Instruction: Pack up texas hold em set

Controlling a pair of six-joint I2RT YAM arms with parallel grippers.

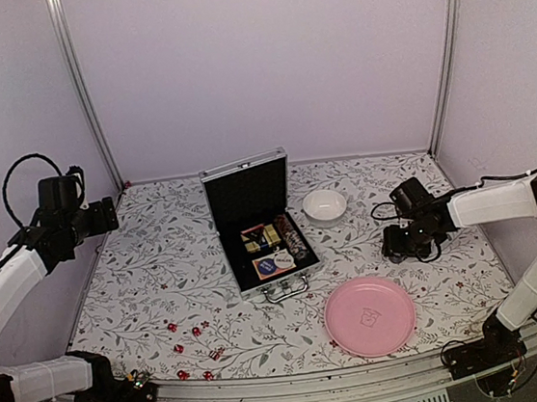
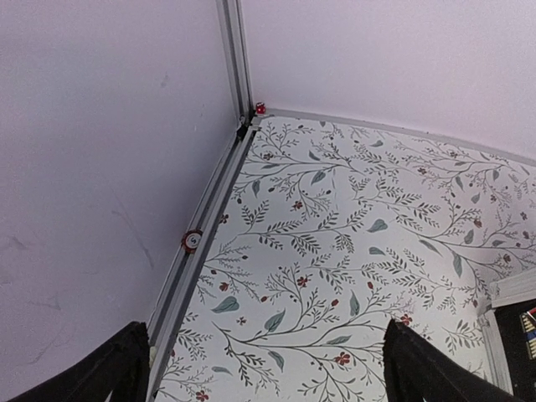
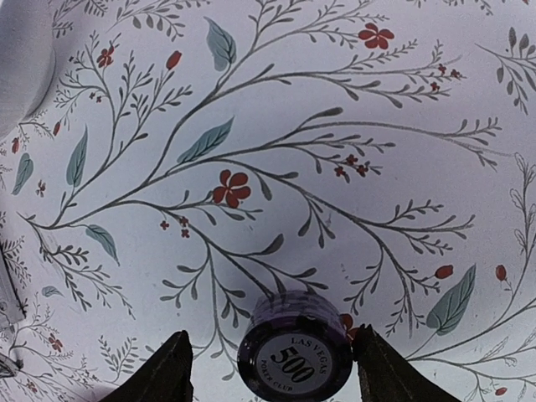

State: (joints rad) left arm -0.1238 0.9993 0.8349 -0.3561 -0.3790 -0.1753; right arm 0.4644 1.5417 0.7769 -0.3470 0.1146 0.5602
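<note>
The right tool (image 3: pixel 272 347) sits released astride the dark purple round chip stack (image 3: pixel 295 358), three o'clock of the silver aluminium briefcase (image 1: pixel 247 196); an off-centre clench could topple it. The left tool (image 2: pixel 266 339) gapes empty.

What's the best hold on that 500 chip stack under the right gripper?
Grip the chip stack by its curved rim, coming from straight above. It lies flat with its face up, and the right gripper's open fingers flank it on both sides.

Left gripper (image 1: pixel 107 216) held high near far-left corner, jaws wide apart. Right gripper (image 1: pixel 397 246) low towards right edge, jaws parted.
</note>
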